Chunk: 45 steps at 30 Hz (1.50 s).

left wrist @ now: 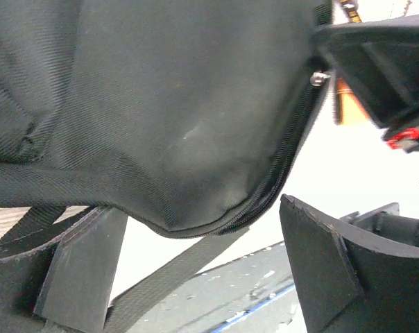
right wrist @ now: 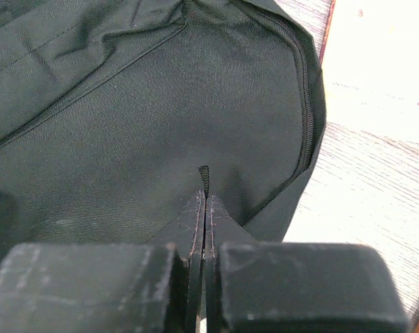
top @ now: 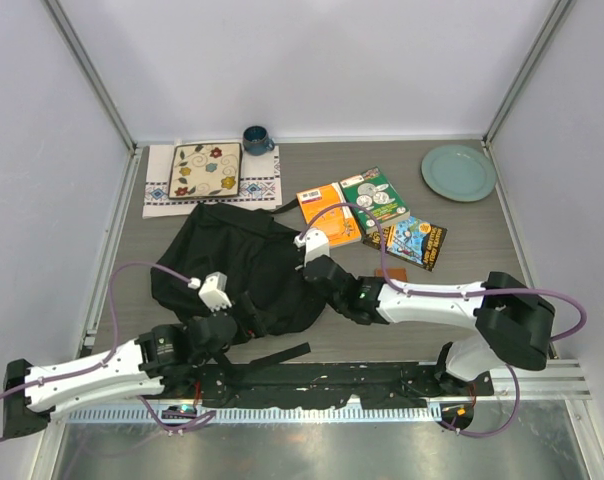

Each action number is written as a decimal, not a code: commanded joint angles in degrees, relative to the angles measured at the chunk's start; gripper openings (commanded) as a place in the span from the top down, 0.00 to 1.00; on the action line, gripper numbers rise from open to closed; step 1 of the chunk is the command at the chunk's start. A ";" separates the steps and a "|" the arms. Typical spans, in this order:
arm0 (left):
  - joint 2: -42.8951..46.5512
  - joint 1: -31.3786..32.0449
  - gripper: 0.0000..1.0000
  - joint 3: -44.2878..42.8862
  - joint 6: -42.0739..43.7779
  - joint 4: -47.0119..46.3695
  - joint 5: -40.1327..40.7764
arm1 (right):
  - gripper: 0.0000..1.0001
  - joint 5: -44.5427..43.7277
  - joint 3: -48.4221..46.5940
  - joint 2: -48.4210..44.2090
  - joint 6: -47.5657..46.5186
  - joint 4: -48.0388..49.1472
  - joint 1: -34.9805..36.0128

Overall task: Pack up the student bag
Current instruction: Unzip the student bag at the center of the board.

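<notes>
The student bag [top: 232, 265] is a big soft black backpack lying at the table's centre-left. My left gripper [top: 219, 332] is at its near edge. In the left wrist view the gripper [left wrist: 202, 277] is open, and the bag's zippered edge [left wrist: 195, 139] hangs just above the gap, with a strap [left wrist: 168, 267] crossing between the fingers. My right gripper [top: 320, 268] is at the bag's right edge. In the right wrist view it [right wrist: 204, 202] is shut on a thin black webbing tab [right wrist: 204, 173] of the bag [right wrist: 126, 125].
An orange book [top: 327, 212], a green book [top: 374, 198] and a dark picture book [top: 407, 241] lie right of the bag, with a small brown item [top: 390, 273] nearer. A teal plate [top: 459, 172] is far right. A blue mug [top: 257, 140] and patterned mat [top: 205, 170] are at the back.
</notes>
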<state>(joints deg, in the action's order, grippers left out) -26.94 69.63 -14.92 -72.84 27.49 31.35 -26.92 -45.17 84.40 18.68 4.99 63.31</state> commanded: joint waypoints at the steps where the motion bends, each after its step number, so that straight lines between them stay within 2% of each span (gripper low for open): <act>1: -2.67 0.07 0.07 -6.61 8.92 -5.33 -1.02 | 0.99 0.02 0.61 -3.10 1.63 3.71 -0.20; 5: -12.75 0.07 0.08 -9.86 13.14 -11.22 -5.42 | 0.99 0.64 0.78 -3.28 1.98 3.62 -0.82; 9: -18.05 0.68 0.09 -12.94 13.78 -8.24 -3.94 | 1.00 0.55 0.87 -3.80 2.59 3.18 -1.08; 15: -18.07 0.86 0.08 -15.23 7.72 1.95 0.02 | 0.99 -0.06 1.13 -4.77 2.59 2.30 -1.70; 20: -15.78 0.86 0.08 -13.92 2.97 8.53 2.39 | 0.99 0.46 1.57 -5.65 2.77 2.13 -1.79; 23: -14.29 0.86 0.21 -11.81 1.04 9.43 3.71 | 1.00 2.22 2.27 -6.97 2.95 2.21 -1.79; 24: -13.85 0.86 0.30 -11.28 0.68 9.34 3.89 | 0.99 3.61 2.80 -7.32 3.29 2.47 -1.70; 26: -12.53 0.86 0.32 -9.61 -0.55 8.82 3.72 | 1.00 4.76 3.15 -8.37 3.56 2.83 -1.70; 29: -10.69 0.86 0.23 -8.11 -2.74 9.60 3.71 | 0.99 6.08 3.59 -8.99 4.26 2.48 -1.35; 30: -9.98 0.86 0.13 -8.20 -3.27 10.56 3.80 | 0.99 6.17 3.86 -8.99 4.52 2.56 -1.17; 34: -6.90 0.86 0.06 -13.27 -2.14 15.40 3.36 | 0.99 6.09 4.30 -8.38 5.14 2.83 -0.73; 37: -5.93 0.86 0.02 -18.03 2.07 18.04 3.28 | 0.99 5.65 4.21 -7.76 5.32 2.83 -0.82; 40: -6.11 0.86 0.01 -18.66 12.78 10.95 -1.02 | 0.99 5.47 4.39 -7.85 5.40 3.09 -0.82; 41: -6.37 0.86 0.02 -17.87 15.77 3.44 -2.95 | 1.00 5.38 4.30 -7.85 5.41 3.18 -0.82; 45: -11.63 0.86 0.03 -13.39 23.43 -12.69 -12.34 | 1.00 5.03 4.04 -8.02 5.41 2.83 -0.82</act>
<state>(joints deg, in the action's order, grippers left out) -33.45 70.39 -31.46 -60.80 33.17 28.12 -21.17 -40.64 77.47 23.18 5.15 62.19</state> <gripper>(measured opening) 0.978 0.028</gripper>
